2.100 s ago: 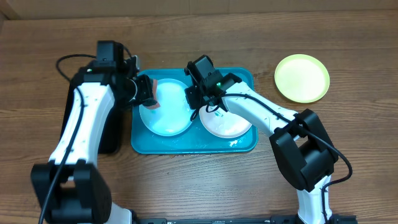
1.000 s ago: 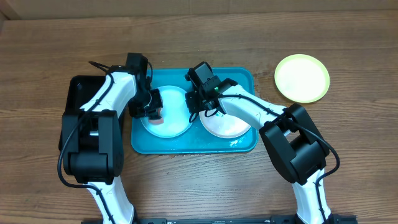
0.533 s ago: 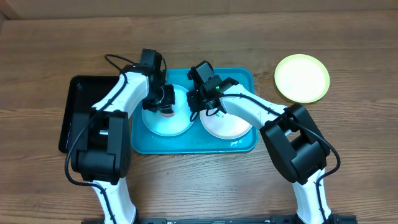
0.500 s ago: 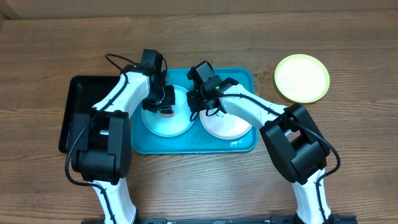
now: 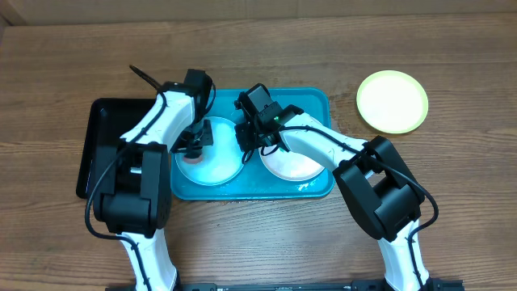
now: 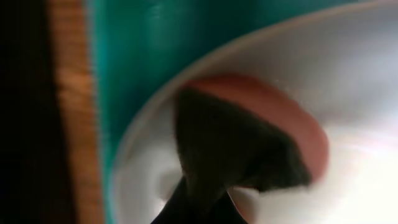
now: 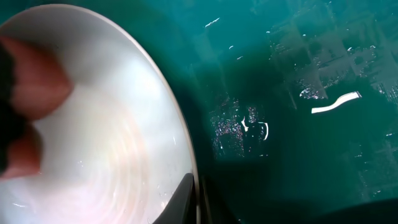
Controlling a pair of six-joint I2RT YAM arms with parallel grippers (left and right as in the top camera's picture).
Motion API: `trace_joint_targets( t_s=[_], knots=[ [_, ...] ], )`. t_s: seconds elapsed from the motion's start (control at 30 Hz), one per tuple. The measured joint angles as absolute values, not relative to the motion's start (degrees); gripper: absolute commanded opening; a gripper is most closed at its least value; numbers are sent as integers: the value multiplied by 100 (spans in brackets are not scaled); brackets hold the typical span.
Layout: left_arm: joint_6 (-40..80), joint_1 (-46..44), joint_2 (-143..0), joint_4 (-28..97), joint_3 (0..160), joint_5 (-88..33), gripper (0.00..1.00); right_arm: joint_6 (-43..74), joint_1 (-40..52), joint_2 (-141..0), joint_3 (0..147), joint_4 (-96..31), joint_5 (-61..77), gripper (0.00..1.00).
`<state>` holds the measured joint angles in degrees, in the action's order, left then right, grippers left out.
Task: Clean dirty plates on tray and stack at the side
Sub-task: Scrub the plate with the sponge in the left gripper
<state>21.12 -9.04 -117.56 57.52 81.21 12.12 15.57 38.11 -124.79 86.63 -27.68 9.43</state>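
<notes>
A wooden tabletop (image 5: 266, 234) seen from above, with two robot arms reaching in from the near edge. At far left lies a narrow black tray (image 5: 95, 153). Just beside it on the right sits a large turquoise tray (image 5: 311, 101) holding two plates side by side. The left hand (image 5: 194, 144) is down over the left plate, a light blue plate (image 5: 212, 166), and grips a reddish sponge (image 6: 273, 124) with a dark scouring side. In the blurred left wrist view the sponge is pressed against the plate's inner surface near its rim. The right hand (image 5: 247, 139) is at the right rim of the same blue plate. In its wrist view the two fingers are pinched closed on that rim, with wet tray floor to the right. Next on the tray comes a white plate (image 5: 292, 166), partly under the right arm. Well apart at far right, a yellow-green plate (image 5: 393, 101) rests alone on the tabletop
</notes>
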Motion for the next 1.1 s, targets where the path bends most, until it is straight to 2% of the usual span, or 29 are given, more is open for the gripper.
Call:
trace_joint_targets(
  t_s=[0.07,0.1,0.13,0.17,0.23,0.3,0.4,0.5,0.8,1.1],
  knots=[
    [2204,-860,-11832,5940,8248,1356,4,1559,3806,-12479,8663,-2764,952,4],
    [2237,-845,-11856,6010,8302,1369,14,1559,3806,-12479,8663,-2766,956,4],
    [2235,-823,-11867,6051,8357,1361,46,1562,3806,-12479,8663,-2764,958,4],
    [2252,-819,-11869,6069,8403,1326,60,1559,3806,-12479,8663,-2766,958,4],
    [2279,-814,-11869,6066,8477,1173,59,1562,3804,-12479,8663,-2766,958,4],
    [2309,-814,-11869,6047,8519,945,66,1557,3802,-12479,8663,-2764,958,4],
    [2373,-814,-11869,6012,8523,770,56,1553,3787,-12479,8663,-2768,958,4],
    [2324,-814,-11869,5918,8523,696,54,1535,3785,-12479,8663,-2770,954,4],
    [1911,-814,-11869,5854,8523,600,4,1538,3785,-12479,8663,-2768,943,4],
    [1846,-790,-11869,6049,8541,69,4,1522,3785,-12479,8663,-2766,919,4]
  ],
)
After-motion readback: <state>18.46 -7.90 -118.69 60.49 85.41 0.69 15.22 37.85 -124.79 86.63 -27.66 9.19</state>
